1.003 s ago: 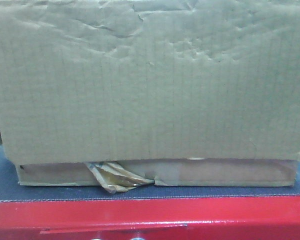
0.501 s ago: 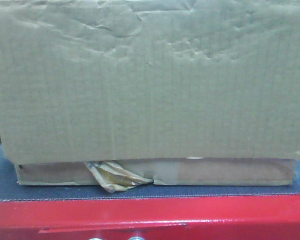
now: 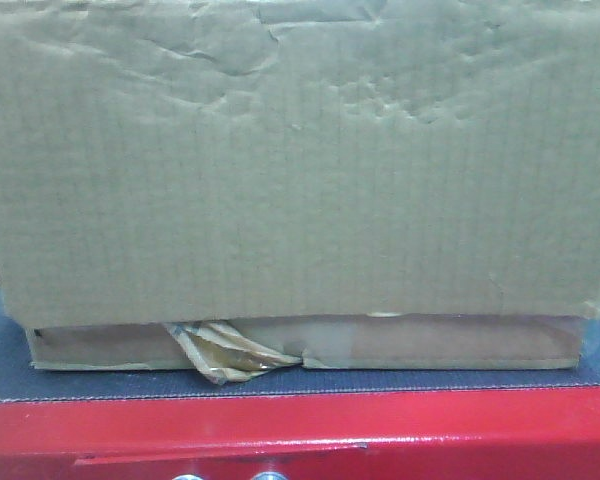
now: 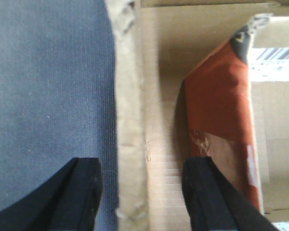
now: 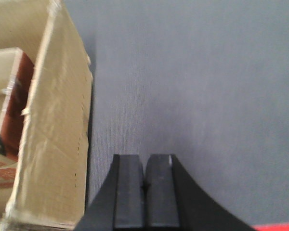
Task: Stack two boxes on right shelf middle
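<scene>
Creased brown box [image 3: 300,170] (crumpled tape [image 3: 230,355] below), open-topped

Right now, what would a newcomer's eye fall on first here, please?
A creased cardboard box fills the front view, crumpled tape hanging at its bottom edge above the red platform rim. The left hand stands open astride the box's wall; the right hand is shut over the grey mat beside it.

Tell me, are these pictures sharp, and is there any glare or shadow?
Front view: soft and hazy, with a greenish cast over the cardboard box and slight shine on the red edge. Left wrist view: blurred close up; the box wall straddled by the open left gripper is fuzzy. Right wrist view: blurred; the box side throws a thin shadow on the grey mat.
</scene>
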`<state>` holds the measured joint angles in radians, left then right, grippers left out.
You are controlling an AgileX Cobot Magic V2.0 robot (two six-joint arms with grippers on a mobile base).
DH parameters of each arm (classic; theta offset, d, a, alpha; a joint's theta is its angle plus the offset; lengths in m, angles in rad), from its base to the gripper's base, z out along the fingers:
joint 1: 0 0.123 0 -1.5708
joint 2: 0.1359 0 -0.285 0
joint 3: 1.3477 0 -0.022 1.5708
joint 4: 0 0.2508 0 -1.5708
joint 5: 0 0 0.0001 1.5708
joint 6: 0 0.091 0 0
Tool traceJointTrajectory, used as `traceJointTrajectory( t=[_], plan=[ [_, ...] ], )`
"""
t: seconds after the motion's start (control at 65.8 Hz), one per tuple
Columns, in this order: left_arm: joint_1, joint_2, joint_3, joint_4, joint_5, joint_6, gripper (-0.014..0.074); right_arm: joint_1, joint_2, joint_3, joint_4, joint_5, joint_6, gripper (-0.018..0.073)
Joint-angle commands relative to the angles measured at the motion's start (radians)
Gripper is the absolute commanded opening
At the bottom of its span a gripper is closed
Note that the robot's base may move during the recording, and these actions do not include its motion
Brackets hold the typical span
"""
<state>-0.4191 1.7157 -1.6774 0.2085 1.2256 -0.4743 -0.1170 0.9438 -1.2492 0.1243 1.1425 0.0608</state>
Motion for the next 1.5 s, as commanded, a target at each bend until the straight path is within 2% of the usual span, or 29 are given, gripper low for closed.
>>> traceJointTrajectory(
  t=[0.0,0.091,0.213,0.304,0.38,0.517,0.744,0.82,0.881,0.957,1.003,1.064,1.17,1.276,1.489],
  plan=[
    [0.007,-0.004,0.000,-0.008,-0.005,-0.001,0.0298,0.029,0.118,-0.105,-0.027,0.061,0.031,-0.0139],
    [0.007,-0.004,0.000,-0.008,-0.005,0.001,0.0298,0.095,0.207,-0.197,-0.124,0.079,0.107,-0.0139],
    [0.007,-0.004,0.000,0.004,-0.005,0.001,0.0298,0.224,0.311,-0.297,-0.261,0.079,0.193,-0.0139],
    [0.007,-0.004,0.000,0.010,-0.005,0.002,0.0298,0.299,0.389,-0.353,-0.281,0.079,0.213,-0.0139],
    [0.007,-0.004,0.000,0.012,-0.005,0.002,0.0298,0.323,0.445,-0.388,-0.256,0.079,0.238,-0.0139],
    [0.007,-0.004,0.000,0.022,-0.005,0.002,0.0298,0.329,0.529,-0.425,-0.161,0.079,0.238,-0.0139],
    [0.007,-0.004,0.000,0.025,-0.005,0.004,0.0298,0.345,0.598,-0.427,-0.179,0.079,0.238,-0.0123],
    [0.007,-0.004,0.000,0.031,-0.005,0.003,0.0298,0.357,0.600,-0.427,-0.179,0.079,0.238,-0.0001],
    [0.007,-0.004,0.000,0.031,-0.005,0.003,0.0298,0.360,0.602,-0.427,-0.179,0.079,0.238,0.0161],
    [0.007,-0.004,0.000,0.031,-0.005,0.003,0.0298,0.366,0.612,-0.427,-0.179,0.079,0.240,0.0315],
    [0.014,-0.004,0.000,0.027,-0.005,0.015,0.0298,0.367,0.620,-0.427,-0.179,0.079,0.251,0.0348],
    [0.025,-0.004,0.000,0.002,-0.005,0.030,0.0298,0.376,0.636,-0.425,-0.172,0.079,0.269,0.0348],
    [0.055,-0.004,0.000,-0.030,-0.005,0.039,0.0298,0.401,0.670,-0.425,-0.185,0.079,0.272,0.0291],
    [0.066,-0.004,0.000,-0.030,-0.005,0.049,0.0298,0.411,0.695,-0.425,-0.185,0.079,0.272,0.0252],
    [0.064,-0.004,0.000,-0.024,-0.005,0.052,0.0298,0.416,0.725,-0.425,-0.198,0.079,0.272,0.0251]
  ],
)
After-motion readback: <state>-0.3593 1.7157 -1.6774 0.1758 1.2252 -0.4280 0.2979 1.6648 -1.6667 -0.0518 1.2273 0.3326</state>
